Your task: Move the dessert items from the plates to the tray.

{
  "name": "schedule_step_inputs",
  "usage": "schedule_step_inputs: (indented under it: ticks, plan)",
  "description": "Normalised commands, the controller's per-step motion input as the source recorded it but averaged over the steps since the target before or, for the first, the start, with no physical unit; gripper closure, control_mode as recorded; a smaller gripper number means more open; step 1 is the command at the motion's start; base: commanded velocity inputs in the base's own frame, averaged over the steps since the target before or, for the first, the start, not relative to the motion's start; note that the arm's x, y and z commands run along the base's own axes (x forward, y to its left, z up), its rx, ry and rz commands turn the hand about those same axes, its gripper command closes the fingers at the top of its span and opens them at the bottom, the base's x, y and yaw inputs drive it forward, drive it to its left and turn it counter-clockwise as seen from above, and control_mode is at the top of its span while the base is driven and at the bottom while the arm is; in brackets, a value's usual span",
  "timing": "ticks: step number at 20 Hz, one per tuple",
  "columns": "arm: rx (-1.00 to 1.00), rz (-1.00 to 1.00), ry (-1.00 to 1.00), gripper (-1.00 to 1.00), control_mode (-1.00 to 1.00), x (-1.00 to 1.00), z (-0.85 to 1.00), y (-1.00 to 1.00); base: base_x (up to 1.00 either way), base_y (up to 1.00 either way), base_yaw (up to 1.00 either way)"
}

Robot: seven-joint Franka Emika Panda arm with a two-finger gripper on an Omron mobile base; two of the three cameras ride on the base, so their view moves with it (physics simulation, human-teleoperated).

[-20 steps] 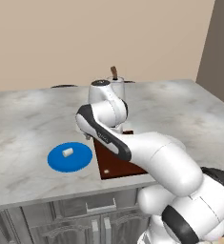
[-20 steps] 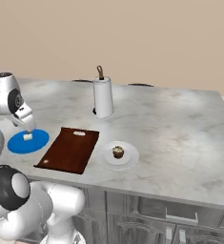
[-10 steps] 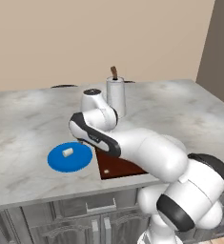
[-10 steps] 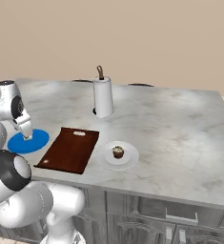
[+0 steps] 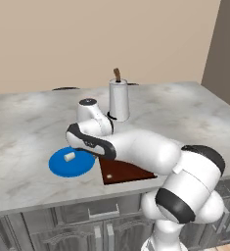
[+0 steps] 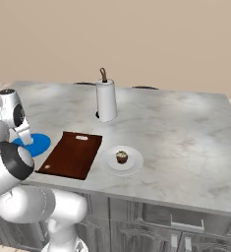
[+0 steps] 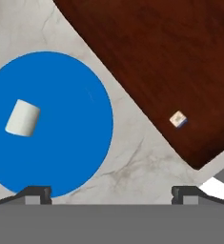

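The marshmallow point(image 7: 22, 117) is found lying on its side on the blue plate point(image 7: 70, 95), near the plate's middle and clear of the rim. The tray point(image 7: 170, 62) lies just beside that plate, with a narrow strip of counter point(image 7: 132, 157) between them; a small pale cube-like speck point(image 7: 178, 119) sits near the tray's corner, its nature not determinable. The cupcake point(image 6: 121, 157) is seen on the white plate point(image 6: 134, 165) on the tray's far side, untouched. Neither dessert is on the tray, so the task is judged to be at its first pick.

The gripper point(image 7: 111, 193) is held above the gap between plate and tray, its jaws spread to full width and nothing between them. The fingertips point(image 7: 35, 193) are seen at the bottom of the hand view, and the marshmallow lies off to one side of their centre line.

Risks noted:
- A descent from the present position would be judged to land on the plate's edge or the counter, not the marshmallow; a sideways correction is needed first.
- The marshmallow, lying as a cylinder, is liable to roll if nudged by one finger ahead of the other.
- Being small and soft-looking, it may be squeezed out or missed by wide jaws closing off-centre.
- The plate may be pushed if contacted.
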Motion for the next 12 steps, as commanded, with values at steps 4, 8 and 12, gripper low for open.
schedule_step_inputs:
  ticks: [4, 8, 12]
  plan:
    - [0.00, -0.05, 0.00, -1.00, -1.00, 0.16, -0.04, 0.16, 0.00, 0.00, 0.00]
    - [0.00, -0.01, 0.00, -1.00, -1.00, 0.19, -0.08, 0.09, 0.00, 0.00, 0.00]
    - [0.00, -0.01, 0.00, -1.00, -1.00, 0.26, -0.22, 0.02, 0.00, 0.00, 0.00]
